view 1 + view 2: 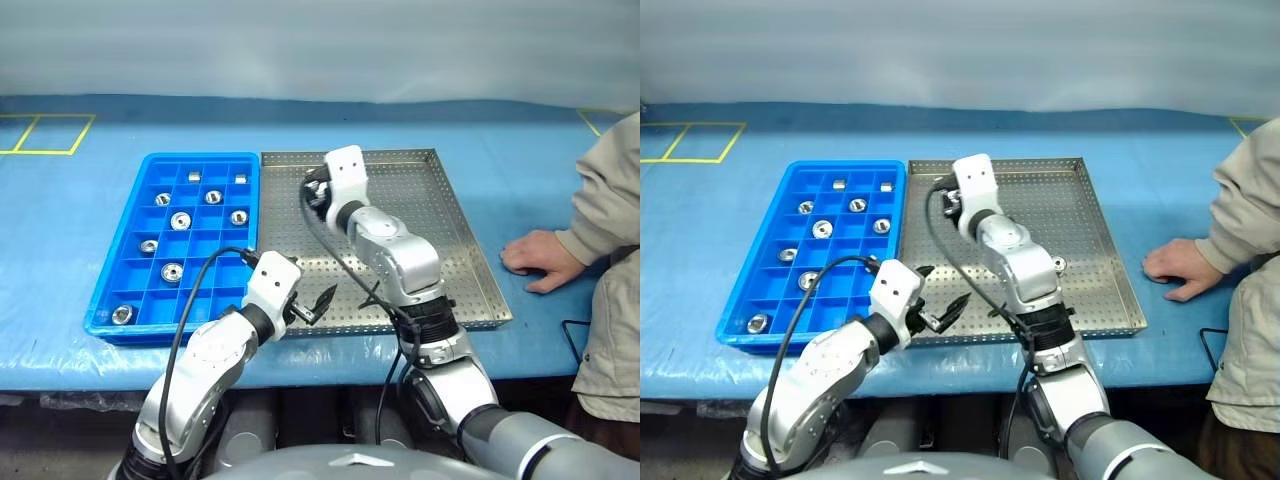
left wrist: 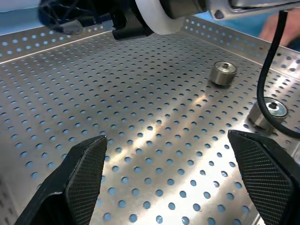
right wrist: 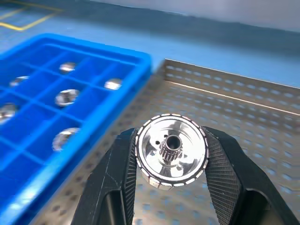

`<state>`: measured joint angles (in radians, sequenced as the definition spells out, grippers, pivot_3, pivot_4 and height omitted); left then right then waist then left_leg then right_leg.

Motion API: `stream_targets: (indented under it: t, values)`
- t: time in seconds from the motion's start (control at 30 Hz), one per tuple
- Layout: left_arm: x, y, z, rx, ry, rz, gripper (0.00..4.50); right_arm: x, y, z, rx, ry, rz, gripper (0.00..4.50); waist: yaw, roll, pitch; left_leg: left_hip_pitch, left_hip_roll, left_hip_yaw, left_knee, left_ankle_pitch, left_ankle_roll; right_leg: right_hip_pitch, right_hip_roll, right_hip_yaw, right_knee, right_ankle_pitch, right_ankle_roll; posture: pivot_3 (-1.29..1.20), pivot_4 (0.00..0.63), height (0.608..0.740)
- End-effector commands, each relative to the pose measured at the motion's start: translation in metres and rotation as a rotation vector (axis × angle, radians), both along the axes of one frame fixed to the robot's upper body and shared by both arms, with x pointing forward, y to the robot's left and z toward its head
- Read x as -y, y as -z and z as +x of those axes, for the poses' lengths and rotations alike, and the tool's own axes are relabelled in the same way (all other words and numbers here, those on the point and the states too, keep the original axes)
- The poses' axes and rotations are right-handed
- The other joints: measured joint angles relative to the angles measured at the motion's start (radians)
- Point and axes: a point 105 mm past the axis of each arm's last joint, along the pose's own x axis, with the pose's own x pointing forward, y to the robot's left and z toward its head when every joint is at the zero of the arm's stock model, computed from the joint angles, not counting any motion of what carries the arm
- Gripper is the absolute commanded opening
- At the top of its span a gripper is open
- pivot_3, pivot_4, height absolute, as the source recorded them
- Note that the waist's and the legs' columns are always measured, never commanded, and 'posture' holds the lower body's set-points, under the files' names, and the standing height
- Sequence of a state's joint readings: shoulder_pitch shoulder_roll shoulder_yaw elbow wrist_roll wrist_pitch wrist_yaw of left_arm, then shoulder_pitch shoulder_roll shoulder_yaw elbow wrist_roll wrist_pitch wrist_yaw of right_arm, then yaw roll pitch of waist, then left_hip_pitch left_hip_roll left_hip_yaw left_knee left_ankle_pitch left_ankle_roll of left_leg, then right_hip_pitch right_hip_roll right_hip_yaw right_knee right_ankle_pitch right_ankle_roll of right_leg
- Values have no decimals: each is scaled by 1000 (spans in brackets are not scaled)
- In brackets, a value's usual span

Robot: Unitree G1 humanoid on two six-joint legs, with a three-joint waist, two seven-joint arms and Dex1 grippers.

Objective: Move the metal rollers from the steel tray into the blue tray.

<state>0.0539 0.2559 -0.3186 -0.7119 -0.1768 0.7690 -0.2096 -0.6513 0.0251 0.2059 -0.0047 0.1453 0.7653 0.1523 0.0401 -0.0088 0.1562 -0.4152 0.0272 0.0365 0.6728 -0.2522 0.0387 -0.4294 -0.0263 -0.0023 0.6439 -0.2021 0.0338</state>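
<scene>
Right wrist view: right fingers (image 3: pixel 171 161) pinching metal roller (image 3: pixel 171 151); left fingers (image 2: pixel 171 176) spread wide, empty

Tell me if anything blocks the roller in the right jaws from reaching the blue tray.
Nothing visible does. The right gripper holds a roller above the steel tray near its left edge, and the blue tray lies right beside it. Only the two low rims lie between, below the roller.

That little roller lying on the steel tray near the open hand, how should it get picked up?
Take the roller across its round outer wall, coming down from above. It sits flat on the steel tray, hole facing up, so two opposite sides stand free for the open left hand to close on.
</scene>
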Motion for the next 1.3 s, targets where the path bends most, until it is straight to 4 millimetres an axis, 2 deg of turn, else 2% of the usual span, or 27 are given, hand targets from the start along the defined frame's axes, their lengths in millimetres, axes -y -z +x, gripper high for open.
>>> stream_targets:
  t: [0.03, 0.17, 0.27, 0.57, 0.7, 0.87, 1.3]
  values:
    - [-8, -20, -2, 97, -51, -32, 4500, -26, -23, -15, 101, -148, 39, 1686, 7, 0, 0, 0, 0, 0, 0, 0, 0, 0, 0, 0, 0, 0, 0, 254, 150, 740]
    - [-21, -21, -4, 115, -121, -17, 4500, -53, -24, -30, 100, -273, 71, 1686, 18, 0, 0, 0, 0, 0, 0, 0, 0, 0, -1, 0, 0, -1, -1, 311, 150, 740]
    - [-27, -21, -7, 120, -153, -10, 4500, -65, -22, -36, 93, -318, 83, 1686, 31, 0, 0, 0, 0, 0, -1, 0, -1, 0, -1, 0, 0, -1, -1, 340, 150, 740]
    - [-54, -19, -18, 129, -272, 32, 4500, -96, -7, -39, 38, -401, 87, 1686, 80, -1, 0, 1, 0, -2, -7, 2, -4, -1, -1, -3, -1, -4, -6, 428, 150, 740]
    - [-59, -20, -19, 136, -302, 31, 4500, -98, -4, -33, 30, -396, 91, 1686, 99, 0, 0, 1, 0, -3, -9, 3, -5, -2, -1, -5, -1, -4, -6, 463, 150, 740]
    - [-56, -20, -21, 136, -309, 23, 4500, -92, 2, -19, 7, -348, 97, 1686, 122, 0, 0, 0, 0, -6, -10, 4, -6, -1, 0, -9, -1, -4, -5, 475, 150, 740]
    - [-59, -20, -25, 140, -356, 24, 4500, -100, 11, -18, -12, -369, 87, 1686, 184, 0, 0, 0, 0, -7, -11, 4, -7, -2, 0, -10, -1, -4, -5, 553, 150, 740]
